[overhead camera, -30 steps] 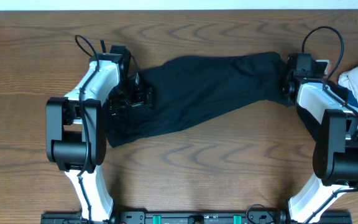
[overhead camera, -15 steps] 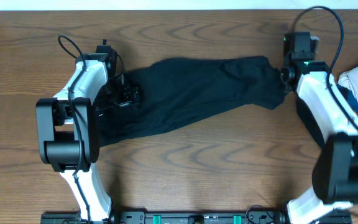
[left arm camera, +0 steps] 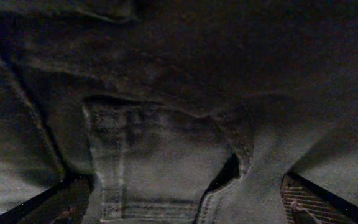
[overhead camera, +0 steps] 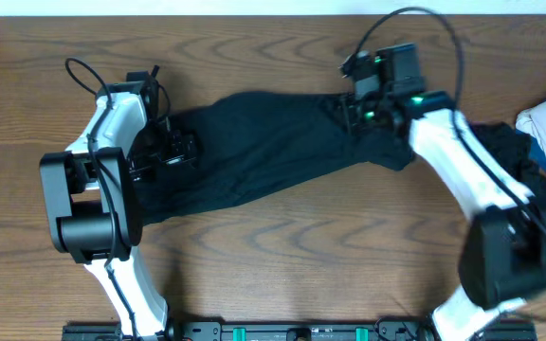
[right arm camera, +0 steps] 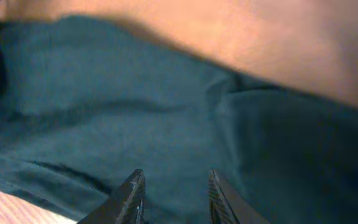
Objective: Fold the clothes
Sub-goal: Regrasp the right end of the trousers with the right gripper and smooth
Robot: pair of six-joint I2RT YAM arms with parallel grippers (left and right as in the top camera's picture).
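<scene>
The right claw (right arm camera: 176,196) hangs just above the black garment (right arm camera: 135,118) with its two tips partly parted and nothing pinched between them, so it has let go. Seen from above, it sits over the upper right part of the cloth, short of the garment's right end. The left claw (left arm camera: 188,205) is spread wide, its fingers at the outer edges of its own view, and it hovers low over a stitched seam at the garment's left end without gripping anything. The garment lies as a long, rumpled strip across the middle of the table (overhead camera: 282,256), slanting down toward the left. Its right end looks bunched, perhaps the start of a fold, but no clean fold line shows and the strip is still long. A whitish garment (overhead camera: 543,123) with pink and blue lies in a heap at the right edge, with more dark cloth beside it. By my judgement the task is at an early stage: no piece is neatly folded.
</scene>
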